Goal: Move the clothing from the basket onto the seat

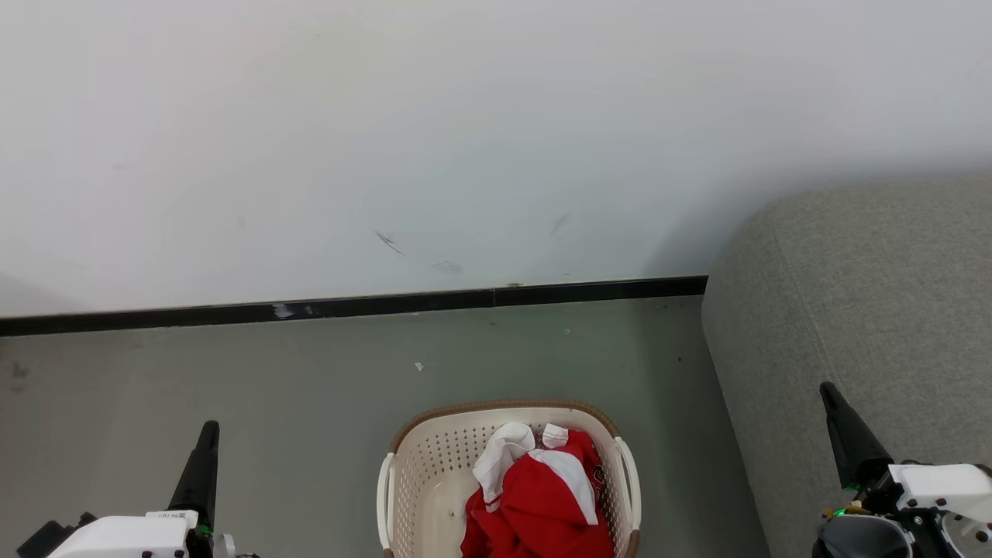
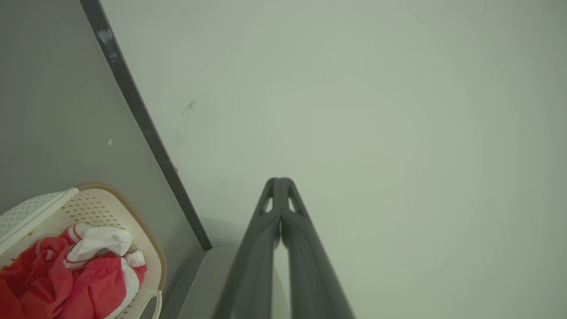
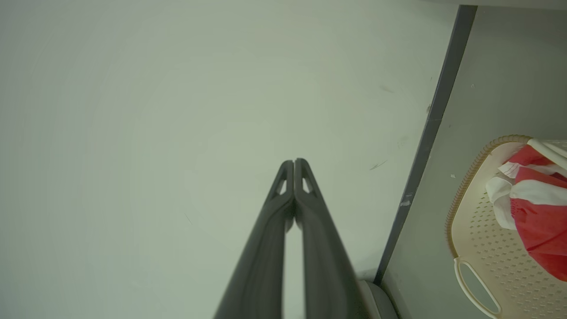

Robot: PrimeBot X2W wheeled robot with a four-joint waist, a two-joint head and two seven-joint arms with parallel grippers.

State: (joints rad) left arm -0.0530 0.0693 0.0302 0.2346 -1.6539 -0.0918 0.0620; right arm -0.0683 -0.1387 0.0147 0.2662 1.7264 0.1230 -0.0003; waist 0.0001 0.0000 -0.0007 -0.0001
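Observation:
The cream perforated basket (image 1: 434, 465) with a brown rim stands on the floor at the bottom centre, holding crumpled red and white clothing (image 1: 542, 504). The grey seat (image 1: 868, 310) fills the right side, its rounded corner close to the basket. My left gripper (image 1: 209, 430) rises at the lower left, well left of the basket, shut with nothing in it. My right gripper (image 1: 829, 391) rises at the lower right, in front of the seat, also shut and empty. The left wrist view shows the basket (image 2: 119, 208) and clothing (image 2: 84, 274) at its lower left; the right wrist view has the basket (image 3: 483, 239) and clothing (image 3: 540, 212) at its right edge.
A white wall (image 1: 387, 139) with faint scuff marks runs behind, edged by a black skirting strip (image 1: 349, 306). Grey floor (image 1: 232, 380) spreads between the wall and the basket, with a small white speck (image 1: 419, 366) on it.

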